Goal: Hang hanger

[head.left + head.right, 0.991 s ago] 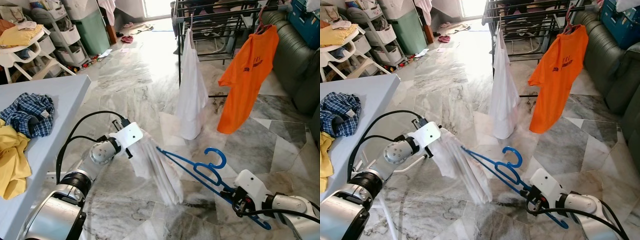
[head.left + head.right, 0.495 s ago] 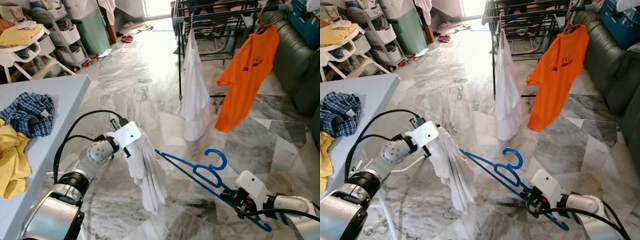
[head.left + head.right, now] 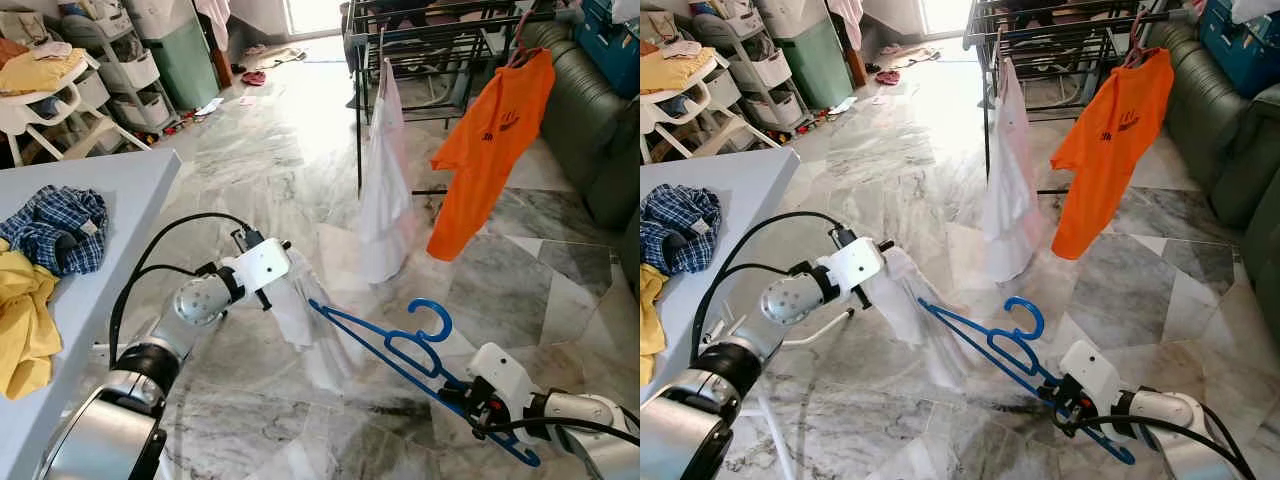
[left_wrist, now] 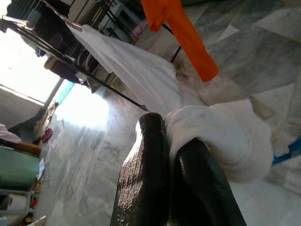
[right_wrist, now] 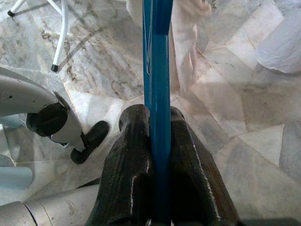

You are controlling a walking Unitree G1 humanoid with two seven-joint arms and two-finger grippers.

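R gripper (image 5: 157,141) clamped on blue hanger (image 3: 400,345), L gripper (image 4: 171,155) pinching white garment (image 3: 295,305) — cloth not on hanger yet, hanger tip free in front of it.

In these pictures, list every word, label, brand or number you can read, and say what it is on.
Orange T-shirt on the drying rack: dark chest print, too small and blurred to read.
No other text can be read on anything else here.
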